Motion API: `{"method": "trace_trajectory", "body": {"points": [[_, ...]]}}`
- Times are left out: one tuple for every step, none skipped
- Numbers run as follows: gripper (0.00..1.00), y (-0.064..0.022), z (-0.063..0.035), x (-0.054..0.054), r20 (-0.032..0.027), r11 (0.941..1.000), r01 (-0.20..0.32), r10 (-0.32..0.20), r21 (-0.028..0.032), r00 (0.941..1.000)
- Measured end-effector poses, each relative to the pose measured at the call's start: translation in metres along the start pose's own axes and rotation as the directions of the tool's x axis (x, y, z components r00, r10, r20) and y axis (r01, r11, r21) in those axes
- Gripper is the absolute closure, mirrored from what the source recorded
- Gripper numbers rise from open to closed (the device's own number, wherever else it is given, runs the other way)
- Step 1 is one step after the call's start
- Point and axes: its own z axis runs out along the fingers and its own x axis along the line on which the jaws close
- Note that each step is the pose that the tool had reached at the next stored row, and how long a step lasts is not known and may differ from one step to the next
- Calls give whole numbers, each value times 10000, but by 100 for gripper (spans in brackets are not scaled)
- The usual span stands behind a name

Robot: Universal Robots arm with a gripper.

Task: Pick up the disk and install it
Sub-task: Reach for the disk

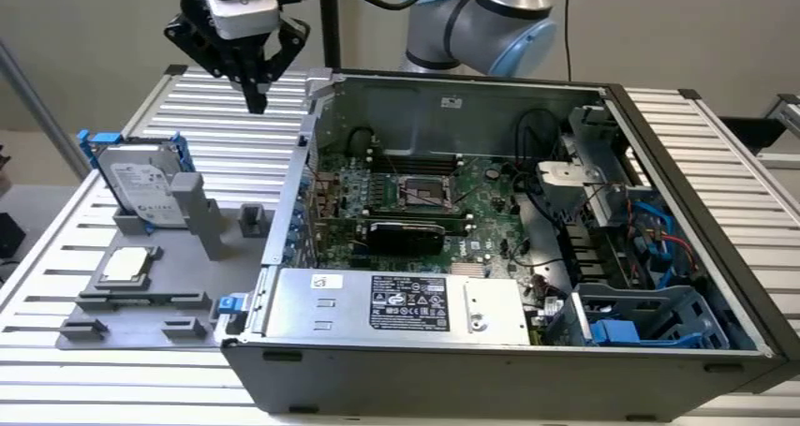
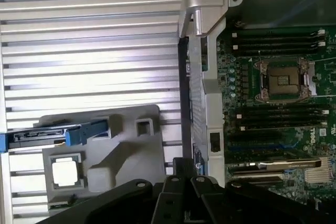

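Disk stands on edge in the grey holder, well apart from my empty, closed pincer above the table; I'm at the approach step, and a grasp would need the fingers parted.

Wrist view. A ribbed silver aluminium table carries a flat grey plastic fixture. The disk, a grey hard drive in a bright blue plastic carrier, stands on edge in a slot of this fixture and is seen edge-on. Just beside it, a small square silver CPU chip lies flat in a recess. The silver metal wall of an open computer case separates the table from a green motherboard. There, 1 square CPU socket is flanked on 2 sides by long black memory slots. The black gripper hangs above the case wall, fingertips together, holding nothing.
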Motion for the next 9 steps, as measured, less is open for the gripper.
{"method": "trace_trajectory", "body": {"points": [[100, -2, -1, 44, 0, 10000, -1, 1, 1, 10000], [100, -5, -2, 91, 0, 10000, 0, 0, 0, 10000], [100, -7, -3, 136, 0, 10000, 1, -1, 0, 10000], [100, -10, -4, 181, 1, 10000, 0, 0, 0, 10000], [100, -12, -5, 227, 0, 10000, 0, 0, 0, 10000], [100, -13, -6, 271, -1, 10000, -1, 1, 1, 10000], [100, -15, -7, 316, 0, 10000, 0, 0, 1, 10000], [100, -16, -8, 362, 0, 10000, 1, -1, 0, 10000], [100, -16, -9, 410, 0, 10000, 0, 0, 0, 10000]]}}
